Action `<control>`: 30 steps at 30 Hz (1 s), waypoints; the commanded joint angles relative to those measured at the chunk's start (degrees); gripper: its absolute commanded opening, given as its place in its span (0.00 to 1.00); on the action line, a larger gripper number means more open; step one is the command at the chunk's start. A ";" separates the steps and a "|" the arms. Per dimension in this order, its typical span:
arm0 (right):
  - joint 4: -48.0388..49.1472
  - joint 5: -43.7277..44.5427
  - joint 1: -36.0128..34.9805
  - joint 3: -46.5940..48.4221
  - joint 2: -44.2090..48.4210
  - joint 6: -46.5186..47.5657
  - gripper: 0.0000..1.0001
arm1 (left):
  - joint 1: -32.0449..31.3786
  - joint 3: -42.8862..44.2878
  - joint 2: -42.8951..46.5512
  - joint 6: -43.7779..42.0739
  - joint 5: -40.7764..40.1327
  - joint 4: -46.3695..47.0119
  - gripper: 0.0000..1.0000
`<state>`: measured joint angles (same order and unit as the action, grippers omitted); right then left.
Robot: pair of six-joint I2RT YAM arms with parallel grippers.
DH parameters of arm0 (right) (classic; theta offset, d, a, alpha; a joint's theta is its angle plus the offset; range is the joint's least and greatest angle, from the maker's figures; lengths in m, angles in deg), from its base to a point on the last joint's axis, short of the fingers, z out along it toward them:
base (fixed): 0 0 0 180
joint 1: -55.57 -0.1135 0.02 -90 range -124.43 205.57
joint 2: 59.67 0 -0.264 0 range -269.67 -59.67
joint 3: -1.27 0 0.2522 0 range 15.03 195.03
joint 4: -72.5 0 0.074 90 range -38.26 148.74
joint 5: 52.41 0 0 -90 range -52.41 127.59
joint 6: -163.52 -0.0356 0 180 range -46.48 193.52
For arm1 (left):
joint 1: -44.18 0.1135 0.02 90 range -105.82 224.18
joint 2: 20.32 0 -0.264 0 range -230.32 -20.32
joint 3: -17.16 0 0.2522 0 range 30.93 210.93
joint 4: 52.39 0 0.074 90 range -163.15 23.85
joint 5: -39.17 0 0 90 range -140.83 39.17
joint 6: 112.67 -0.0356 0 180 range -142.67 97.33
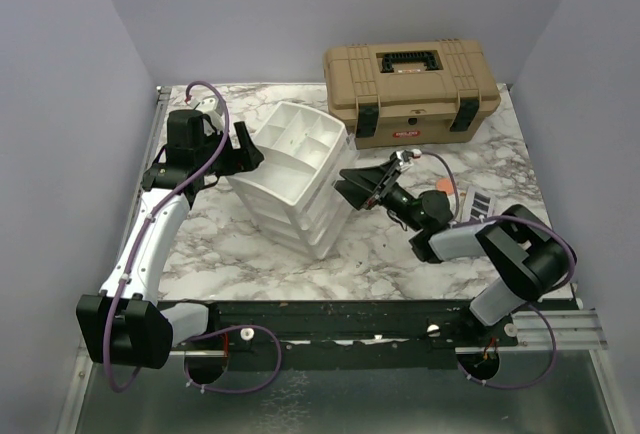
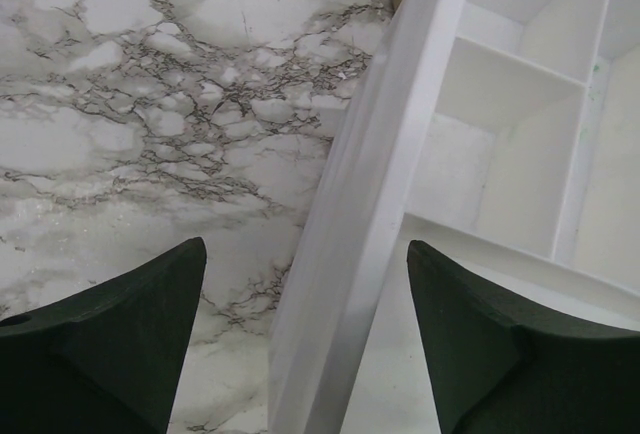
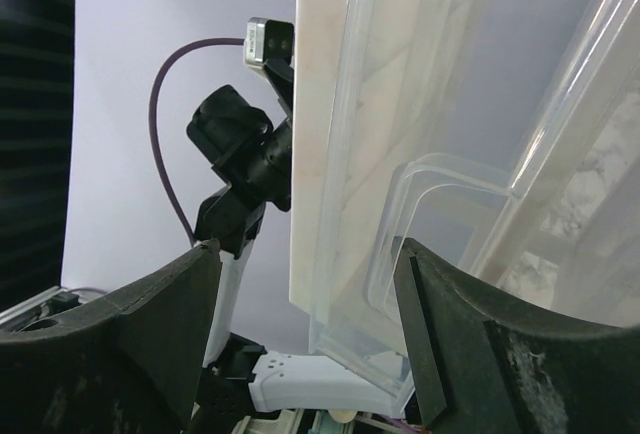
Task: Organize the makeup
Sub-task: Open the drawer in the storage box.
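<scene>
Left pincer (image 1: pixel 246 150) stands apart, its fingers (image 2: pixel 120 344) straddling the top rim of the white drawer unit (image 1: pixel 295 179): one is over the marble table (image 1: pixel 230 254), the other over the divided top tray. Right pincer (image 1: pixel 352 186) is apart too, set either side of a clear drawer (image 3: pixel 350 104) on the unit's right side, gripping nothing. Further right, partly hidden behind that arm, a salmon disc (image 1: pixel 438 194) and a clear palette (image 1: pixel 479 203) lie on the table. A tan toolbox (image 1: pixel 410 89) sits at the back.

L arm (image 1: pixel 152 226), R arm (image 1: pixel 457 240) extended; jaws open.
</scene>
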<state>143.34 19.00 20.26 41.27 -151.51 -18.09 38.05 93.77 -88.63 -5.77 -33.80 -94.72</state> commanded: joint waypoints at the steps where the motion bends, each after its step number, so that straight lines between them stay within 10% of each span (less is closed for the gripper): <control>1: 15.07 1.92 -0.29 -0.73 2.26 0.39 0.74 | -0.23 -1.34 -0.37 -0.57 -1.20 -4.38 0.78; 30: 4.50 12.39 0.72 -19.52 22.05 5.77 0.77 | -0.33 4.24 1.51 -0.27 5.29 -4.28 0.78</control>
<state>144.65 28.14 20.57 22.98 -135.66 -16.21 37.76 95.13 -88.35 -5.77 -30.71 -97.04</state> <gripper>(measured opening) 0.737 0.769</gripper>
